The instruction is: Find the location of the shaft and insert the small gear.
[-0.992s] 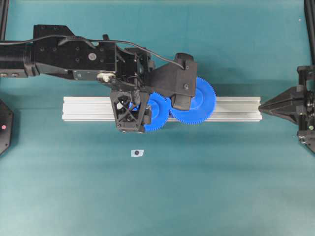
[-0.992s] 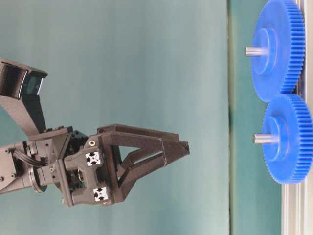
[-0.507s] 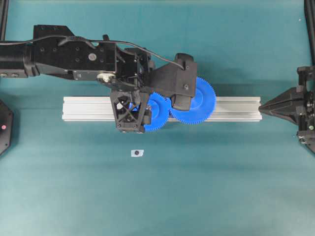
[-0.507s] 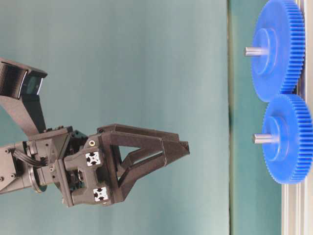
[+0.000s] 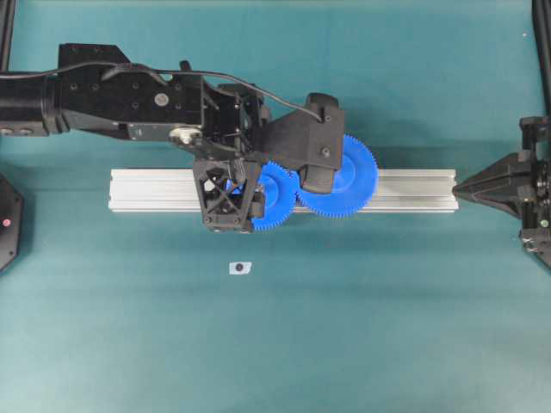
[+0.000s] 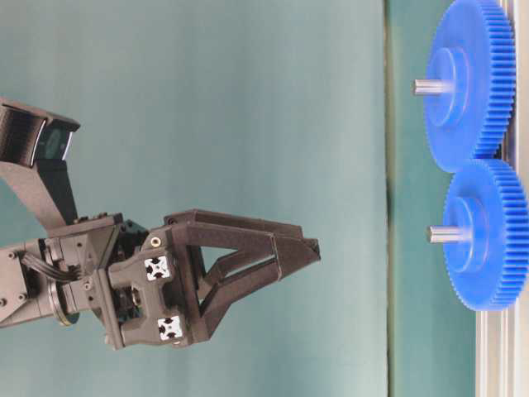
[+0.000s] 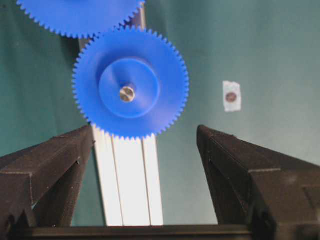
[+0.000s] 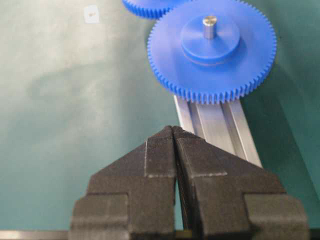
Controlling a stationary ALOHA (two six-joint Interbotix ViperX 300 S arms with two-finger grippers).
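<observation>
Trouble from here would be a careless descent: the left gripper, fingers spread wide and holding nothing, hangs above the small gear, already seated on its shaft atop the rail, meshed with the larger gear. Knocking it could unseat it. Far right, the right gripper rests pinched together, empty, level with the rail's end.

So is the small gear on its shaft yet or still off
On. In the left wrist view the small gear lies flat on the rail with the shaft through its hub, teeth meshing the larger gear.
</observation>
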